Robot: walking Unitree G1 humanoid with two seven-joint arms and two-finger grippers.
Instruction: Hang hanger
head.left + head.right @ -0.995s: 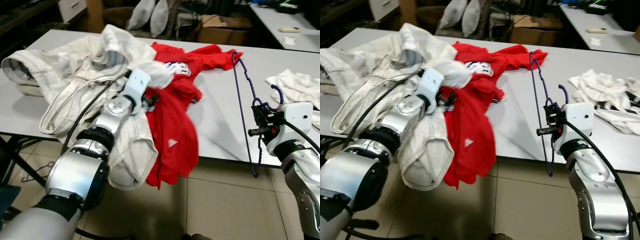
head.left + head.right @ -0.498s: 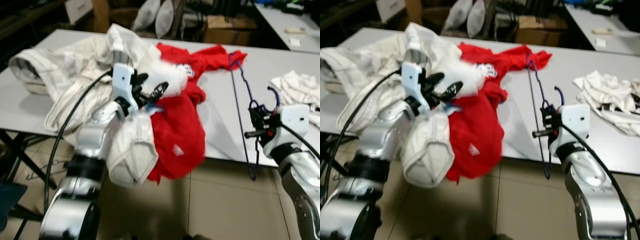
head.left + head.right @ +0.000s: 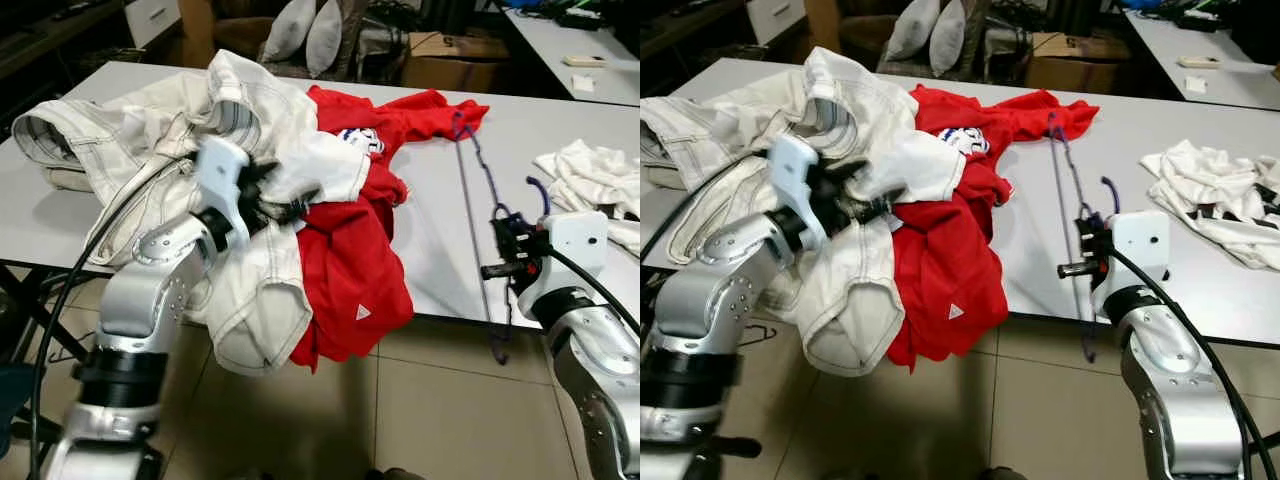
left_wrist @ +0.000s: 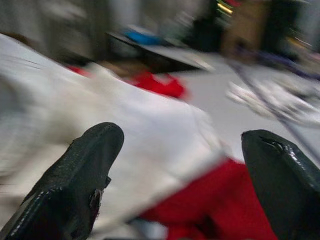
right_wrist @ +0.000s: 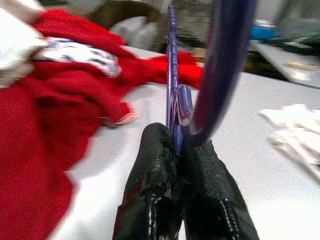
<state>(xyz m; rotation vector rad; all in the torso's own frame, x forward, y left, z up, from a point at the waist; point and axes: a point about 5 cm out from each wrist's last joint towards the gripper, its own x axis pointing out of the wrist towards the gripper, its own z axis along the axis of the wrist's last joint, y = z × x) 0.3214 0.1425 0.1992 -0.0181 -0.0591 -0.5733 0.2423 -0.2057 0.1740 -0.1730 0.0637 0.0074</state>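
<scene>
**A:** Where is the purple hanger [image 3: 470, 215] right now?

**B:** It's in the right pincer [image 5: 175, 142], whose two black fingers are closed tight on the wire near the hook. The frame is held up above the white counter [image 3: 440, 250], with its far corner near the sleeve of the red shirt [image 3: 350, 250] and its near end sticking out past the counter edge over the floor.

**A:** Why grip it there?

**B:** My guess is that holding it close to the hook keeps the hook steady and leaves the long frame free to go into a garment or be carried to a rail. I can't see any rail in these views.

**A:** And the other arm?

**B:** The left pincer [image 4: 185, 165] is spread wide with nothing between its fingers. It sits just over the heap where the cream trousers [image 3: 160, 170] lie partly across the red shirt. Both garments spill off the near edge.

**A:** So why is it over the pile?

**B:** Probably to separate or take hold of the clothing so the hanger can be worked in. The wrist view is blurred, so I can't tell whether the fingers are touching the cloth.

**A:** Anything else nearby?

**B:** A crumpled white cloth [image 3: 590, 180] lies on the counter just beyond the right wrist, apart from the hanger.
</scene>
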